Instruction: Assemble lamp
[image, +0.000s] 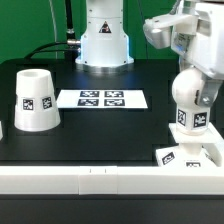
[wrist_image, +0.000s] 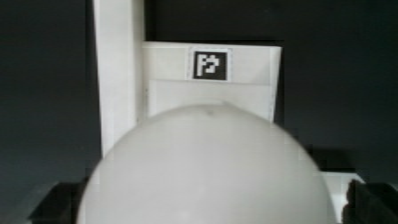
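The white round-headed bulb (image: 188, 100) stands upright over the flat square base (image: 186, 156) at the exterior view's front right. Its tagged lower end reaches the base's top. My gripper (image: 189, 72) comes down from above and is shut on the bulb's round head. In the wrist view the bulb's head (wrist_image: 210, 160) fills the lower frame, with a dark fingertip (wrist_image: 59, 205) at each side. The base (wrist_image: 214, 80) with its tag shows beyond it. The tapered shade (image: 32, 100) stands upright at the exterior view's left, well apart.
The marker board (image: 103, 98) lies flat at the table's middle. The robot's white pedestal (image: 104, 45) stands at the back. A white rail (image: 100, 180) runs along the table's front edge, right beside the base.
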